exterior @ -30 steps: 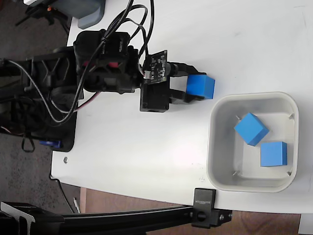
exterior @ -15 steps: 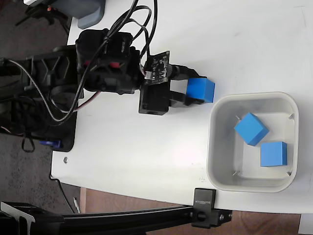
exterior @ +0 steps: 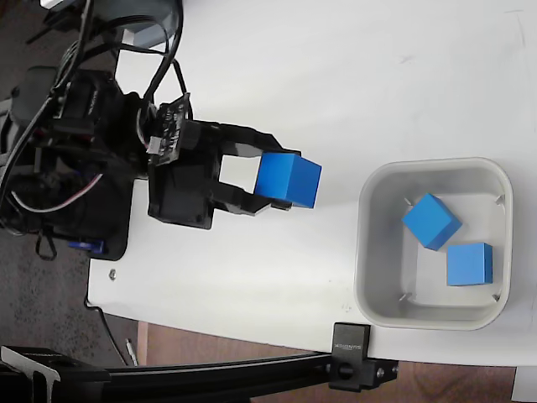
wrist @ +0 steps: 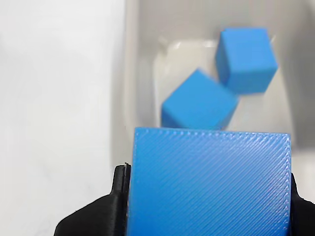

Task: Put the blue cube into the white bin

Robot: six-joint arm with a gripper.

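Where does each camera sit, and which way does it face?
Fixed view: sits above the table and looks straight down on the white table; it shows the arm and its gripper shut on the blue cube, left of the white bin.
Wrist view: rides on the gripper and looks past the fingers and the held cube toward the bin.
Shared: the held cube, the bin, and the two cubes inside it.
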